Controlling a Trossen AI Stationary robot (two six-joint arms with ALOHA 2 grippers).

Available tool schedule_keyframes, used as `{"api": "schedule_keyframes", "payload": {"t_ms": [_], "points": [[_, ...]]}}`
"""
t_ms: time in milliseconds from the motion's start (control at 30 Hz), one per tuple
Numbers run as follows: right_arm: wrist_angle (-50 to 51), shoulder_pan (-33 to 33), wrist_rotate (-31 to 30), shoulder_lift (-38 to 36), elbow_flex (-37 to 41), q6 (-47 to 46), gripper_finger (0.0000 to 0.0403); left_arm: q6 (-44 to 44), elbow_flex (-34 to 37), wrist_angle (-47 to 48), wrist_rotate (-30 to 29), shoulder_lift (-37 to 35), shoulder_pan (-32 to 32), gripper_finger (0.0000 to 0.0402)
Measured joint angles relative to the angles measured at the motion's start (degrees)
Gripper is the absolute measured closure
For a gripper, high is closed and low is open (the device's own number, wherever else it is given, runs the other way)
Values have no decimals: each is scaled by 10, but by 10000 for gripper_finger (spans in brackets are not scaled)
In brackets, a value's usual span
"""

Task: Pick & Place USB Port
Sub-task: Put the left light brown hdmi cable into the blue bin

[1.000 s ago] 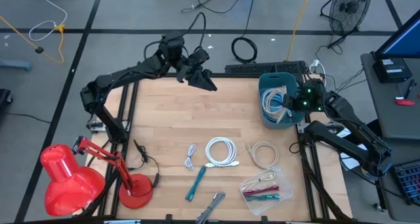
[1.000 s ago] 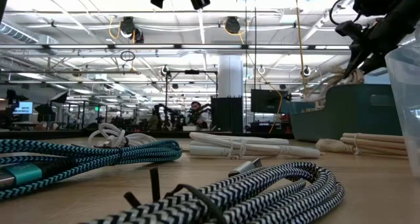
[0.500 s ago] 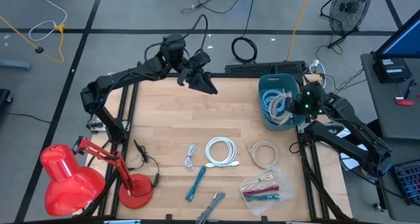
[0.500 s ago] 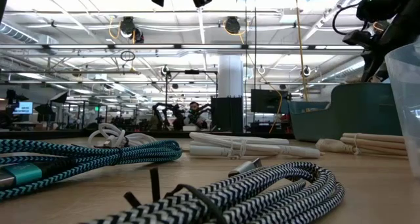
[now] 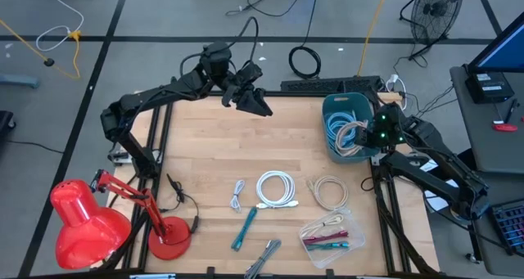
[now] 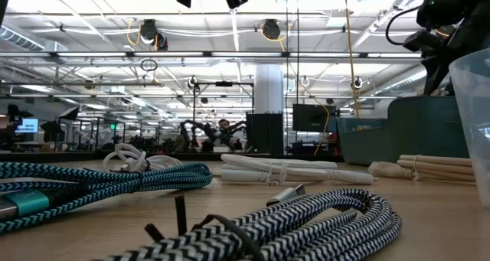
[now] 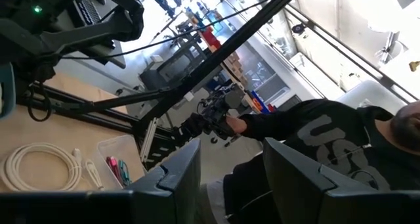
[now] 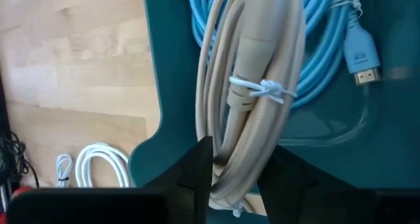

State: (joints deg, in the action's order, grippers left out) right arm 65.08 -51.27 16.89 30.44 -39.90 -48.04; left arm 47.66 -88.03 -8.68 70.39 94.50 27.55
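One beige cable coil (image 8: 252, 86) — white-tied — between the right tool's (image 8: 239, 168) part-open fingers

Beige coiled cable (image 8: 252, 86), tied with a white twist tie, atop blue cable (image 8: 315, 46) inside teal bin (image 8: 170, 86).

Beige cable bundle (image 8: 252, 92) now lower, inside teal bin (image 5: 334, 105) on the blue cable (image 8: 328, 46). Right gripper (image 8: 239, 165) fingers parted slightly around it versus earlier.

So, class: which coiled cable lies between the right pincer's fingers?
The beige cable, tied with a white twist tie, in the teal bin; the light blue cable lies under it.
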Motion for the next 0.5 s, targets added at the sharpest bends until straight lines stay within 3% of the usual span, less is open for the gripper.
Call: {"api": "schedule_keyframes", "payload": {"t_ms": [500], "points": [[29, 0, -5, 44, 0, 1, 218, -48, 0, -1, 1, 0, -18, 234]]}}
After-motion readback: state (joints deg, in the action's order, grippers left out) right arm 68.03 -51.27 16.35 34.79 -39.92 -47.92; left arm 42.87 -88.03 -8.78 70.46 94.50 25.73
